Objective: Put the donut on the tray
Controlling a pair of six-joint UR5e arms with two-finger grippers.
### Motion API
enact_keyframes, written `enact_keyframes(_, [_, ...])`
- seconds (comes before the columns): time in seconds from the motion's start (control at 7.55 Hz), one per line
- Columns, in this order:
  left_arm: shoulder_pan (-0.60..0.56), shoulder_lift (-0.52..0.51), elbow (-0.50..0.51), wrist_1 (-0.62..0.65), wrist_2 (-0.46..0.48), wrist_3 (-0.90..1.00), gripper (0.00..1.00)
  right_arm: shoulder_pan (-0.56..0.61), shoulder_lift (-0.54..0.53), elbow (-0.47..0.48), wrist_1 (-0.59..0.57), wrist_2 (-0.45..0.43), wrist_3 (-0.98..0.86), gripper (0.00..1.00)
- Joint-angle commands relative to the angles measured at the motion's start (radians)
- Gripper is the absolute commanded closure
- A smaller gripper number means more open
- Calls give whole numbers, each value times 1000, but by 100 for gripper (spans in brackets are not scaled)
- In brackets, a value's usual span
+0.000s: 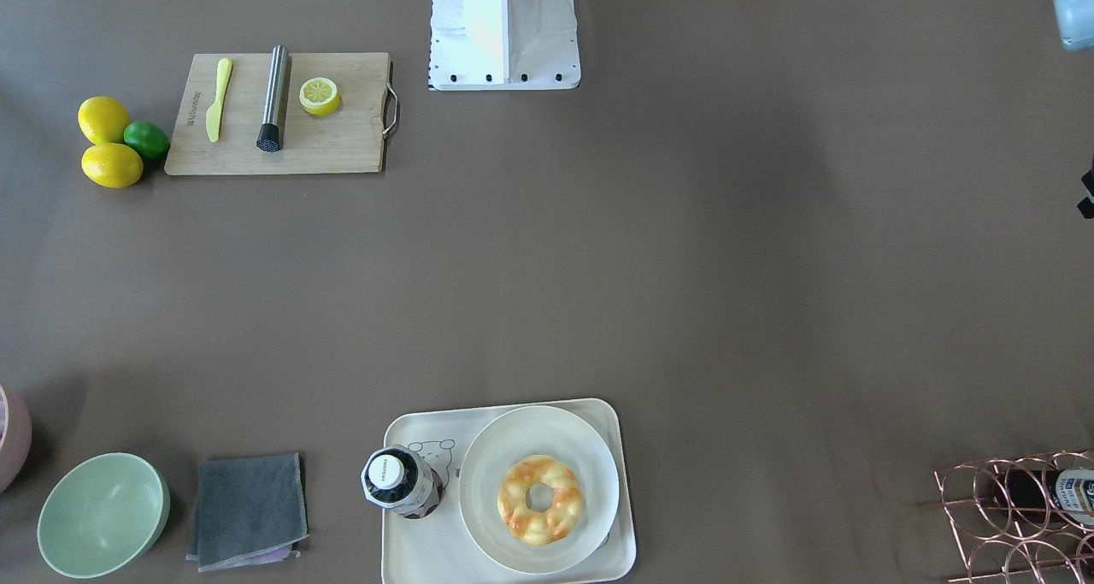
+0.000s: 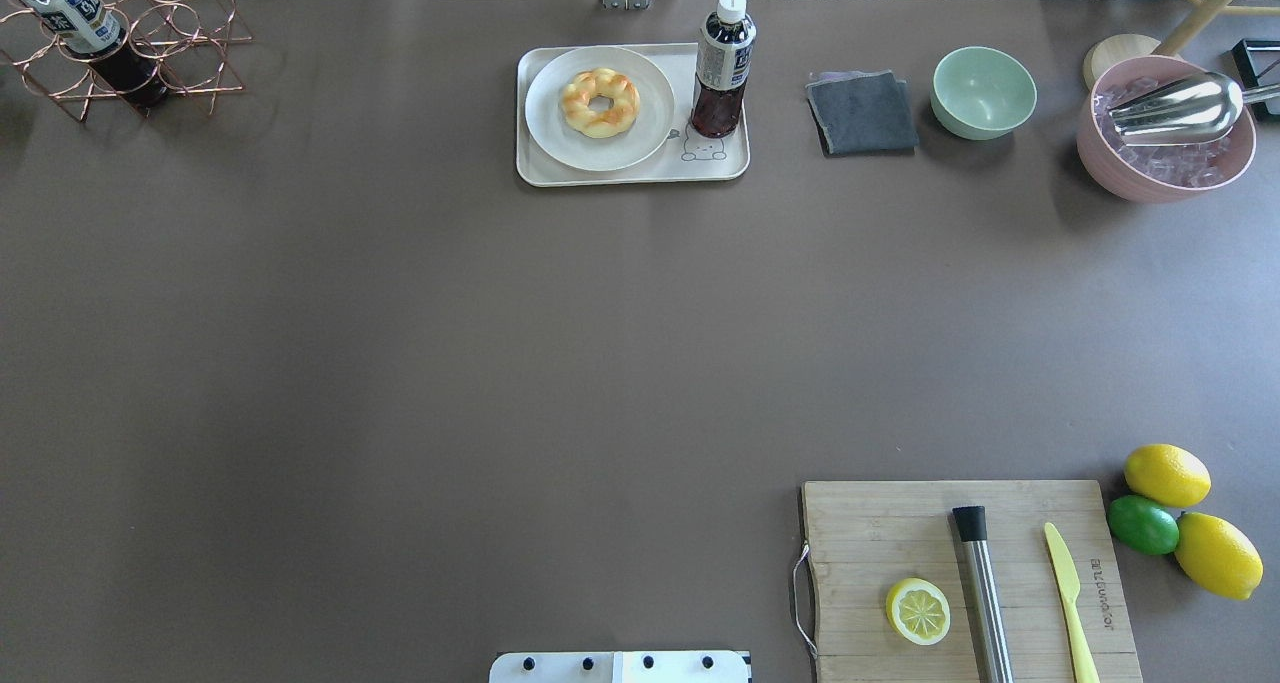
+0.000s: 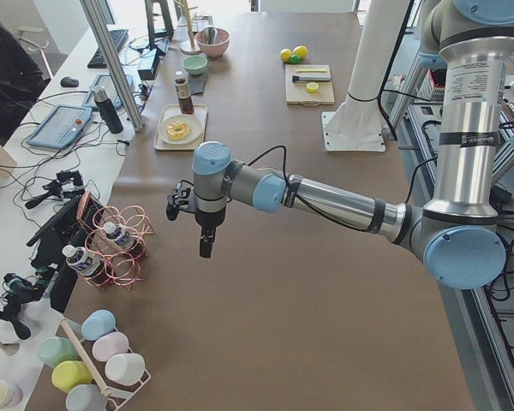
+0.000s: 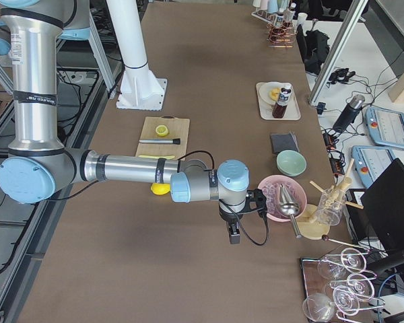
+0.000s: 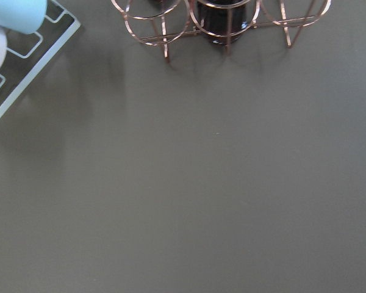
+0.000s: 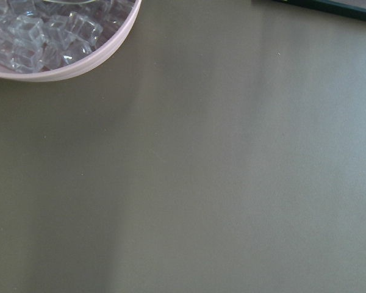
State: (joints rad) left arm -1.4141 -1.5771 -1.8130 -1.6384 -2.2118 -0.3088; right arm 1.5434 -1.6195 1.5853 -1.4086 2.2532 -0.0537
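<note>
- Left claw (image 3: 206,250): hangs over the brown table (image 2: 400,363). It shows in the side view only, wide open and gripping nothing.
- Copper wire bottle rack (image 3: 120,244): near this claw, on its outboard side.
- Right claw (image 4: 233,238): hangs over the table. It is wide open and empty too.
- Pink bowl of ice cubes (image 4: 281,198): just beside the right claw.
- Glossy golden-yellow braided ring donut (image 2: 600,102): well apart from both claws, between them along the table's far edge.
- The donut lies on a round white plate (image 2: 640,133).
- That plate sits in the cream-white rectangular tray (image 2: 620,173), beside an upright dark bottle with a white cap (image 2: 722,73).
</note>
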Motion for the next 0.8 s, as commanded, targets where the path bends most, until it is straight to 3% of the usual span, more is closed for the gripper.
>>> enact_keyframes(0.0, [-22,23,56,-40,-5,13,2,0,4,2,0,5,-1,0])
enact_keyframes(0.4, [-23,52,168,-150,3,22,2,-8,21,-2,-3,3,-1,0])
enact_keyframes(0.66, [-61,66,166,-167,-11,23,2,-28,24,-2,-3,2,8,0])
